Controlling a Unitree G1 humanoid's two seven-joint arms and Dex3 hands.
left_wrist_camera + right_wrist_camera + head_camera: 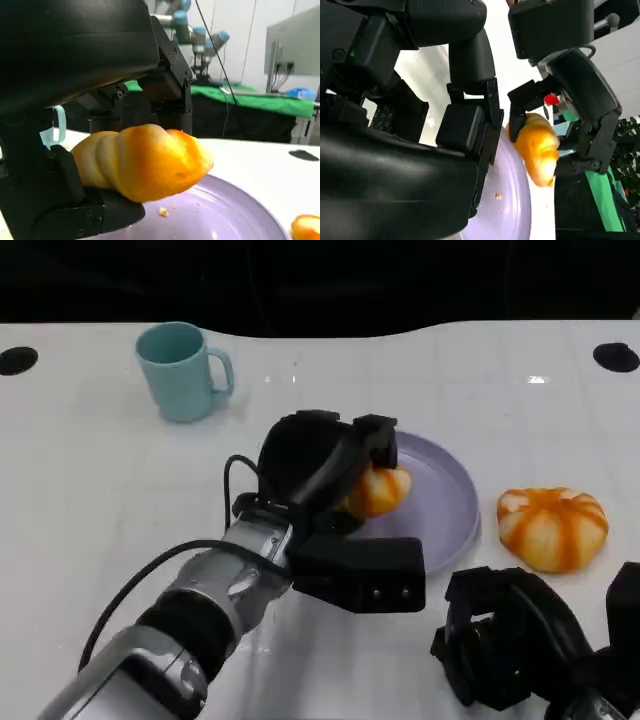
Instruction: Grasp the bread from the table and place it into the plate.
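A white desk (90,470) fills the head view, with a dark edge and black background behind it. In the left wrist view the room beyond shows a table draped in green cloth, pale walls and another robot arm with blue joints.

The landmark is the lilac plate (450,502), which lies near the middle of the desk. A teal mug (182,371) stands well apart from the plate, toward the far left. A round orange-and-white bun (553,528) sits just beside the plate on its right, on the bare desk.

The robot's left hand (320,462) reaches in over the plate's near-left rim. Its fingers (172,82) are grasping the bread (378,491), a golden, ridged roll. In the left wrist view the bread (145,162) hangs just above the plate's surface, apparently not resting on it, with a few crumbs lying on the plate below.

The right hand (520,645) rests low, near the plate's front-right side, holding nothing; its fingers look curled in, though whether they are fully clenched cannot be told.

The task appears to be at the placing step. The next move likely calls for lowering the bread onto the plate, letting the fingers release, then lifting clear without dragging the roll off the rim.
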